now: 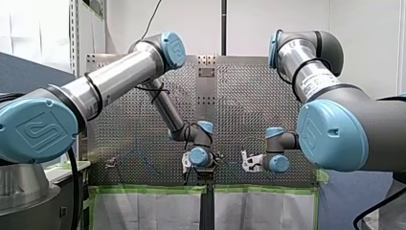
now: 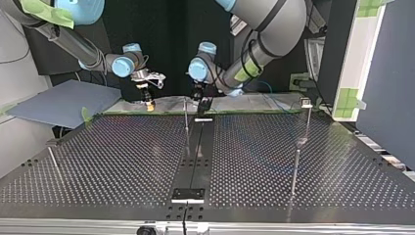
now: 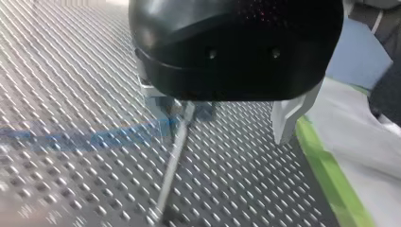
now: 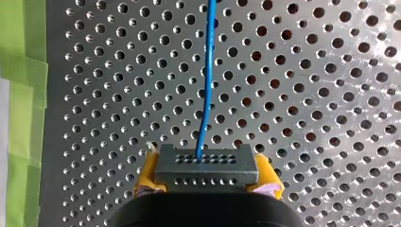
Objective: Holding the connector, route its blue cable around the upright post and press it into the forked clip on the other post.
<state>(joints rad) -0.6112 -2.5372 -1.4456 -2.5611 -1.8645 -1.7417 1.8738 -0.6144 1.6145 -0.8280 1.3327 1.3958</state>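
While the connector [image 4: 206,163] is clamped in the right gripper [image 4: 208,183], cable [image 4: 206,85] seen at its 12 o'clock, the left gripper [image 3: 220,113] is spread open, empty, near a post [image 3: 172,161].

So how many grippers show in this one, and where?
2. In the top view my left gripper, open, hangs by the thin post at the table's far edge; my right gripper, further to that view's left, is shut on the connector.
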